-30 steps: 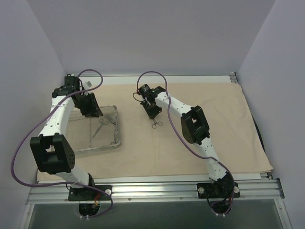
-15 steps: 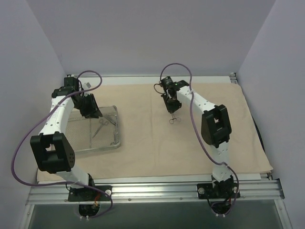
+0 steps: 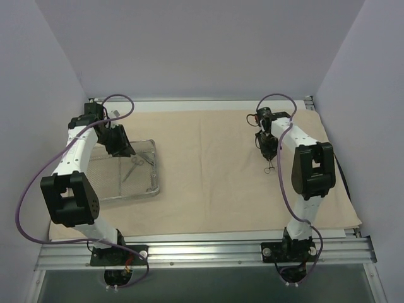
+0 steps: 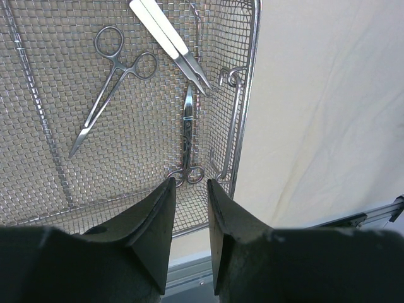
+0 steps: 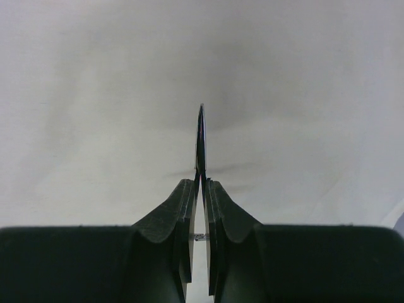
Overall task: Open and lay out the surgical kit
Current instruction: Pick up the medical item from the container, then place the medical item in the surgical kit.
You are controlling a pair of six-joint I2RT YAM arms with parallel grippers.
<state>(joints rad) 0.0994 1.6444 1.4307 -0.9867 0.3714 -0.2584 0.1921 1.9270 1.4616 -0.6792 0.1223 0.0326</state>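
The beige cloth wrap point(image 3: 208, 189) lies spread flat over the table. At its left stands the silver wire-mesh tray point(image 3: 156, 177). In the left wrist view the tray point(image 4: 252, 76) holds a ring-handled clamp point(image 4: 113, 82), white-handled tweezers point(image 4: 167, 35) and small scissors point(image 4: 187, 136). My left gripper point(image 4: 189, 189) hovers open over the tray's corner, with nothing between its fingers and its tips just short of the scissors' rings; from above this gripper point(image 3: 124, 150) is over the tray's far side. At the right, my right gripper point(image 3: 266, 150) is shut on a thin ring-handled instrument point(image 3: 269, 166), which shows edge-on point(image 5: 201, 139) above the cloth.
A metal rail point(image 3: 208, 243) runs along the near table edge, with both arm bases on it. Lilac walls close in the left, back and right. Purple cables loop off both arms. The cloth's right edge point(image 3: 344, 183) lies near the right wall.
My right arm has swung from the middle of the cloth to its right side, carrying the instrument with it. The left arm has stayed over the tray.
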